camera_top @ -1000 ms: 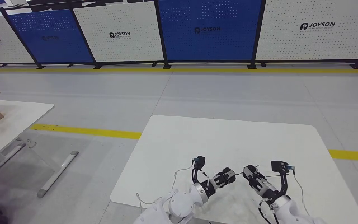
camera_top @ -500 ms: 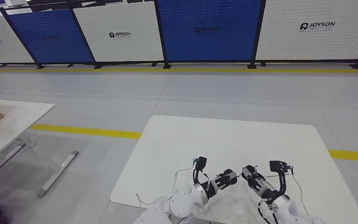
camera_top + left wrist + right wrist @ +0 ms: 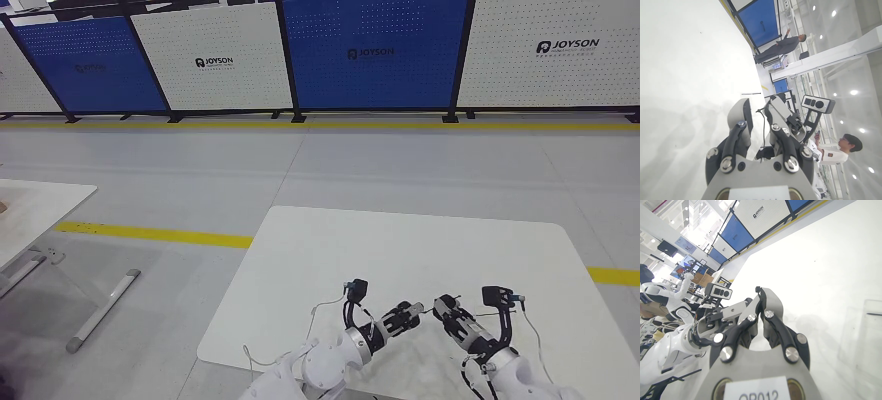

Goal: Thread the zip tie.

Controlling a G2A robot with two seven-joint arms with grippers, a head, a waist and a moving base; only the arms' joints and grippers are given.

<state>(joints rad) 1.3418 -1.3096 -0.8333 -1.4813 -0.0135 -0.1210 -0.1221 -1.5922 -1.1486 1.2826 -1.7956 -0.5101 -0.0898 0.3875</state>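
Note:
A thin black zip tie [image 3: 763,128] runs between my two grippers just above the white table [image 3: 400,250]. My right gripper [image 3: 761,294] is shut on it, and the tie's small square head [image 3: 757,289] sticks out past the fingertips. My left gripper [image 3: 757,106] faces it, open, with the tie's strap hanging in the gap between its fingers without touching them. In the top view the left gripper [image 3: 408,313] and right gripper [image 3: 442,305] are tip to tip near the table's front edge.
A clear plastic tray [image 3: 866,332] beside the right arm holds another tie [image 3: 873,314]. The table's front edge is close behind both arms.
Both grippers have shifted only slightly and stay tip to tip; the right one has kept hold of the zip tie.

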